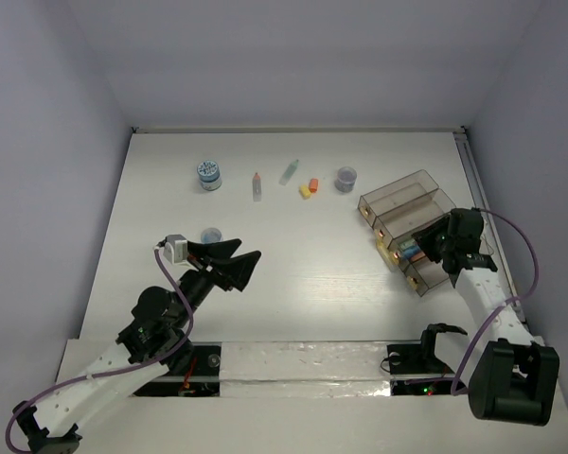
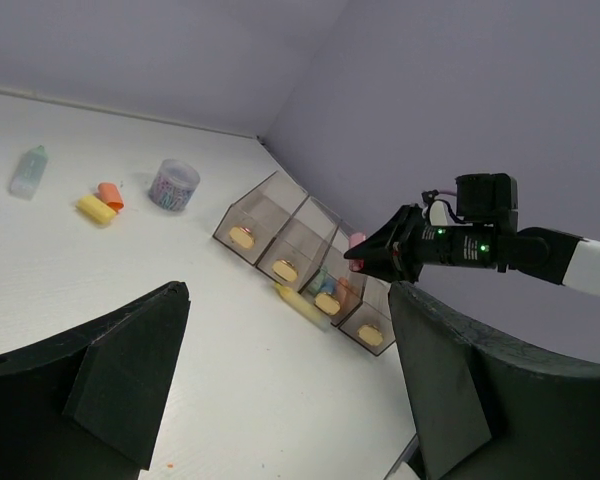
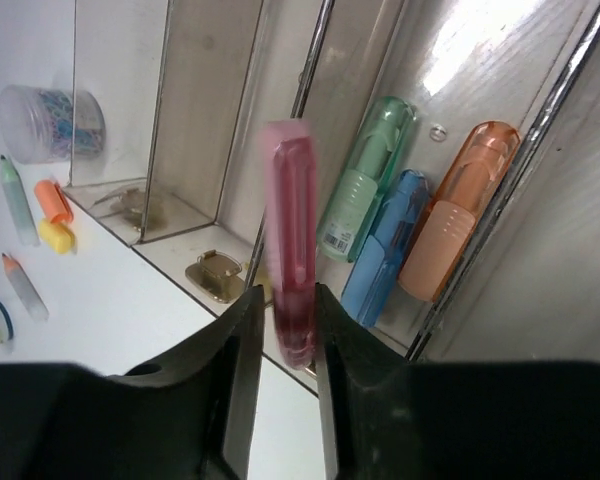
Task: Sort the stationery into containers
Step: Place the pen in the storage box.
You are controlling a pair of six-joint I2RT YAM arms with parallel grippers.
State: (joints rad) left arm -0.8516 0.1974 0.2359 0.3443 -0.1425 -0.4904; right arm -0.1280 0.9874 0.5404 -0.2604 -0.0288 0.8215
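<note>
Lavender walls box in a white table point(image 1: 293, 284), and at its right edge in the overhead view sits the smoky-brown organiser tray point(image 1: 402, 189). The right gripper point(image 1: 441, 238) hangs over the tray's lower compartments. The wrist view shows why: a pink pen point(image 3: 290, 230) stands between its fingers point(image 3: 242, 340), taken by its near end so the free end can go down into a slot.

The pen's long axis runs straight up the frame, in line with the gripper's reach, blunt far end toward the tray. It is smeared with blur and the fingers flank it closely; whether they press it or leave a sliver of gap I cannot tell.

To its right a green pen point(image 3: 365, 180), a blue pen point(image 3: 385, 250) and an orange pen point(image 3: 450, 220) lie side by side in one compartment, all slanting lower left to upper right. That looks like the pens' slot. The pink one sits over the divider at its left edge, not parallel with them.

The left gripper point(image 1: 248, 250) hovers at lower left of the overhead view, jaws wide apart and empty, probably parked away from the tray. A small tub point(image 1: 210, 235) sits just beside it.

Along the top of the table lie a blue-white tub point(image 1: 208, 175), an orange-tipped pen point(image 1: 257, 185), a pale capped pen point(image 1: 290, 171), an orange eraser point(image 1: 313, 184) just beside a yellow eraser point(image 1: 305, 192), and a clear tub of clips point(image 1: 346, 178).
</note>
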